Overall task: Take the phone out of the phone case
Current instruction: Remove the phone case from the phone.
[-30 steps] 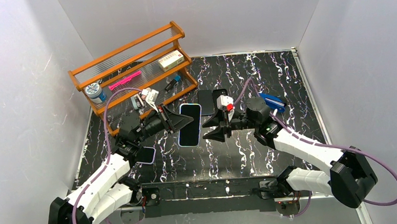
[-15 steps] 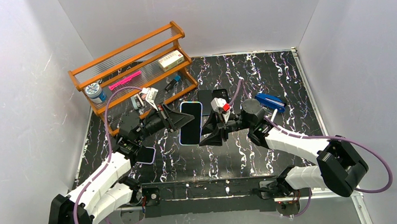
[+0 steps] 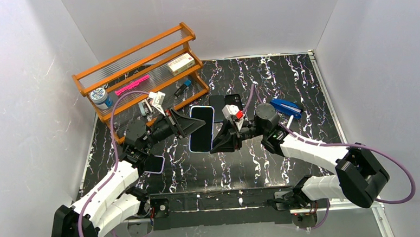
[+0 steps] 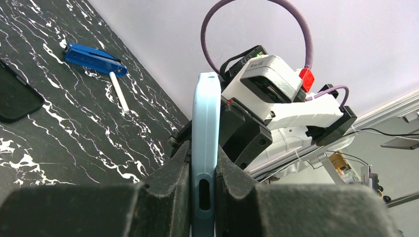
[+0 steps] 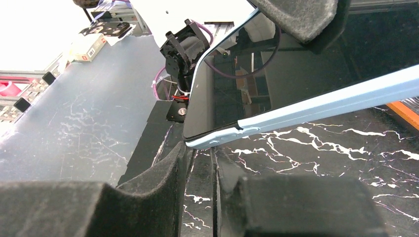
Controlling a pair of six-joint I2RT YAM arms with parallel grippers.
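The left hand (image 4: pixel 202 165) is clenched on the light blue phone case (image 4: pixel 206 118), holding it edge-up with the phone (image 3: pixel 202 128) inside, above the worktop (image 3: pixel 293 81) centre. The right hand (image 3: pixel 218 144) meets the case's 4 o'clock corner; I cannot tell whether it grasps.

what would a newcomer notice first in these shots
The phone in its light blue case, held up off the marbled black table at mid-scene: the left gripper is clamped on one edge, and the right gripper sits at the near corner on the other side. Next, the orange wooden rack at the far left.
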